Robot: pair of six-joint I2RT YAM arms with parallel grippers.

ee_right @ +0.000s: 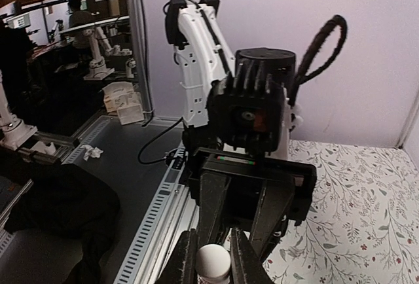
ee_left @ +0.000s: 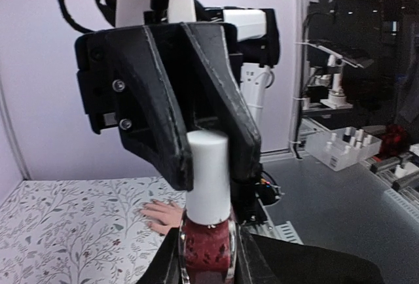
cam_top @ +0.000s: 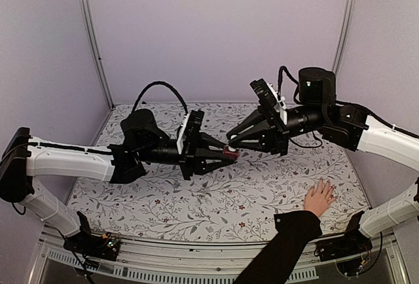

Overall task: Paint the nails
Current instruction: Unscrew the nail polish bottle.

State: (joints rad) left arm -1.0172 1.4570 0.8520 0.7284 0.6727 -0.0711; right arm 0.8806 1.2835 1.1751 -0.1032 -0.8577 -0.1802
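A small dark-red bottle (ee_left: 208,248) hangs in the air over the middle of the table, and my left gripper (ee_left: 208,258) is shut on its glass body. Its white cap (ee_right: 214,262) sits between the fingers of my right gripper (ee_right: 214,264), which is shut on it from the opposite side. From above, both grippers meet at the bottle (cam_top: 230,152). A light-skinned hand (cam_top: 319,197) in a black sleeve lies flat with fingers spread at the near right of the table. Its nails (ee_left: 145,212) are tiny and show only faintly.
The table (cam_top: 196,199) has a floral cover. A metal rail (cam_top: 196,258) runs along its near edge. Lilac walls (cam_top: 216,29) close in the back and both sides. The sleeved forearm (cam_top: 281,245) crosses the near edge beside the right arm's base.
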